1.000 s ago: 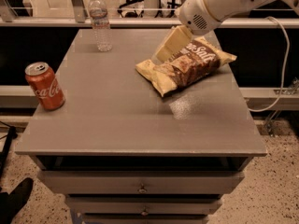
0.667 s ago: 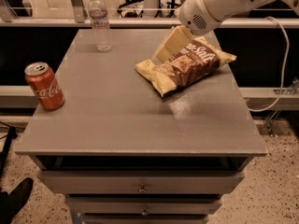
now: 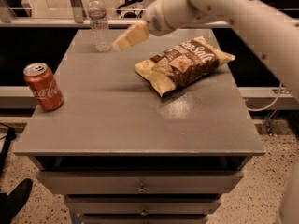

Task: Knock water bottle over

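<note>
Far-left corner of the grey cabinet-top surface [image 3: 140, 125]: small clear ribbed plastic water bottle [image 3: 98, 24] with white cap, standing upright. Tan-tipped gripper [image 3: 130, 36] on the white arm [image 3: 243, 17] hangs just right of it at mid-bottle height; contact unclear, and I cannot tell whether it's released or clenched. Red Coca-Cola can [image 3: 43, 86] stands near the left edge. Brown-and-yellow snack bag [image 3: 184, 64] lies right of centre.

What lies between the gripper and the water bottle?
Nothing: in the camera view, only bare table top shows between the gripper and the upright water bottle.
</note>
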Controlling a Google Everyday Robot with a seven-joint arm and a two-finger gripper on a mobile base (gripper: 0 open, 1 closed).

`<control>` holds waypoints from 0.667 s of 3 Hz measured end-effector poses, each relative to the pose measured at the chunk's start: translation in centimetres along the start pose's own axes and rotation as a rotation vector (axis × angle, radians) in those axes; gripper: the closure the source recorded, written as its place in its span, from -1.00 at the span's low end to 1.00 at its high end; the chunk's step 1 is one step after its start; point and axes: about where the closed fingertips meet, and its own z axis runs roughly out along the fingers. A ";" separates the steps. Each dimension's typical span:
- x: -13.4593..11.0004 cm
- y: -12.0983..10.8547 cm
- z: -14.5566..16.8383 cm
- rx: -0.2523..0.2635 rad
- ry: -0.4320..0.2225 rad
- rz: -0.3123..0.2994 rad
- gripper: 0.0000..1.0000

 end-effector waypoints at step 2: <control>-6.3 -1.2 10.2 -0.019 -0.172 0.016 -1.00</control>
